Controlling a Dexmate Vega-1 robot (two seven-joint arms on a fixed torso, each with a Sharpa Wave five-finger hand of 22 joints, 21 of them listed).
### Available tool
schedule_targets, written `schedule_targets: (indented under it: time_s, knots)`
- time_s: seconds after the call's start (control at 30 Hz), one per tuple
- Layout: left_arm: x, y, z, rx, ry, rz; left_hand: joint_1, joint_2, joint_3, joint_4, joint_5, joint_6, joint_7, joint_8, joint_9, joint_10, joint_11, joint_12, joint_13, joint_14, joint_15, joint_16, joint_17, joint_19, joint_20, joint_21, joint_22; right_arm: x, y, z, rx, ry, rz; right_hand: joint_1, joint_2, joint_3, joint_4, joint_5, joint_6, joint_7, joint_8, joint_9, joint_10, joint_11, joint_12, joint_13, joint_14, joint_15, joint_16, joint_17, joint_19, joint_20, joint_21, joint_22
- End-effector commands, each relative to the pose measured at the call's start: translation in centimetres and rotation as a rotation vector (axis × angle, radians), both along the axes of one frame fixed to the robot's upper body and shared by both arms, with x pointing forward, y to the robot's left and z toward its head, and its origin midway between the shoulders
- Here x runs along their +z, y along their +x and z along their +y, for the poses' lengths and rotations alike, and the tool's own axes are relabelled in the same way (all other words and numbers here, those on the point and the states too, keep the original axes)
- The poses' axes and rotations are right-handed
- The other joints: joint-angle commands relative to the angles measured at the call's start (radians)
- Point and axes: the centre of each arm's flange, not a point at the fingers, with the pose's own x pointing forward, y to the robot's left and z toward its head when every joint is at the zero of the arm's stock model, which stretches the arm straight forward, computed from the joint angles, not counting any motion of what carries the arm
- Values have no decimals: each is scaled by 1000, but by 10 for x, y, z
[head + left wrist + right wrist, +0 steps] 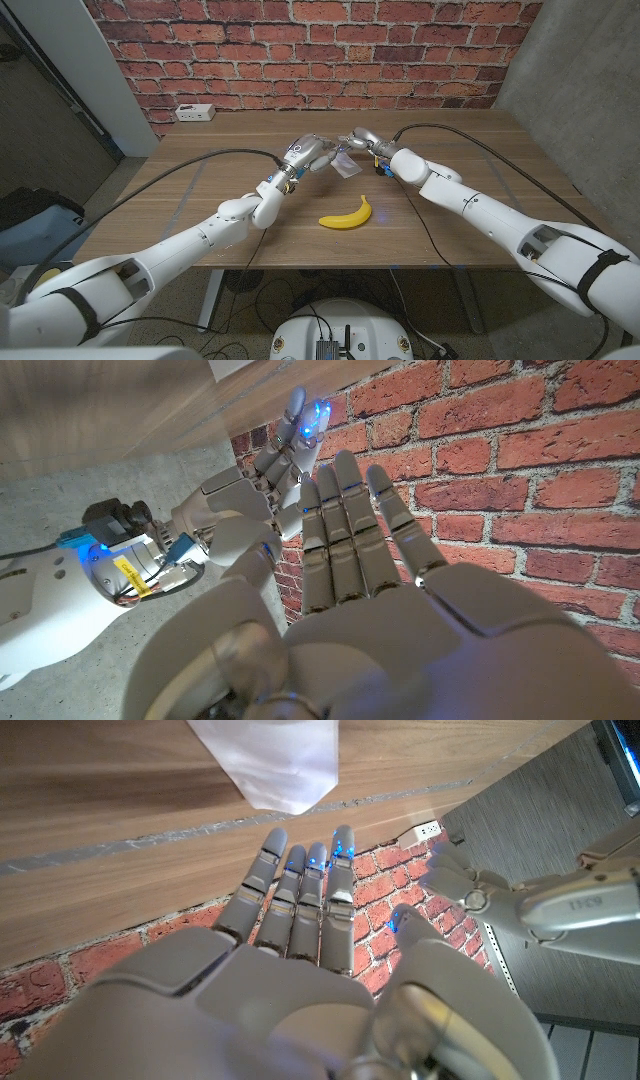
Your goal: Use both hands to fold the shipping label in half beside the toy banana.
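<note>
The label [346, 161] lies on the tabletop [200, 215] below my left hand [305, 154] and right hand [364, 139], banana [347, 213] just below them. Fingers look extended; neither hand pinches it.

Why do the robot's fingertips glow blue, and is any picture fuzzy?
Left wrist view: small blue lights shine on the right hand's fingertips; why, the pictures do not tell. Right wrist view: the grey right hand glows blue at its tips, and the white paper label looks soft and blurred. Head view: sharp, the yellow toy banana casting a faint shadow.
</note>
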Motion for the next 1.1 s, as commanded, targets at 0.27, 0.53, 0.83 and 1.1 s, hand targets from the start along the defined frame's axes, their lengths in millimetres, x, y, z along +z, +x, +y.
schedule_targets:
  time_s: [0.27,0.53,0.83,1.1]
  knots:
    - [3,-3,25,-60,-216,64,7,-29,23,2,1,-96,-91,-41,-6,-132,-41,-8,23,-100,-26,-116,-64,-66,-8,8,-4,7,-16,-2,69,171,-89,18,-7,-8,-16,-6,-109,-31,-6,3,-55,1,-19,-9,-37,10,-1,7,-18,3,-20,5]
    - [4,-2,34,-100,-309,137,-5,-40,38,-6,-9,-190,-159,-48,-14,-239,-82,-72,2,-183,-43,-197,-126,-121,-4,-8,-24,5,-20,-8,89,250,-91,8,-11,-19,-12,-7,-159,-45,-3,3,-88,2,-30,-15,-65,15,-5,7,-30,1,-33,4]
    - [4,-2,42,-144,-368,213,-26,-49,43,-8,-12,-297,-212,-55,-25,-313,-124,-140,-28,-262,-59,-244,-176,-163,-3,-27,-42,3,-25,-15,122,344,-88,5,-16,-26,-18,-6,-208,-60,-4,3,-123,2,-40,-20,-91,20,-8,3,-38,4,-46,4]
    - [2,-1,50,-196,-434,296,-52,-62,33,-4,-18,-365,-244,-56,-32,-378,-154,-189,-52,-336,-64,-263,-201,-202,-17,-47,-51,0,-29,-22,142,412,-87,-2,-23,-33,-18,-7,-235,-65,-3,2,-133,0,-41,-24,-105,23,-9,0,-44,5,-54,3]
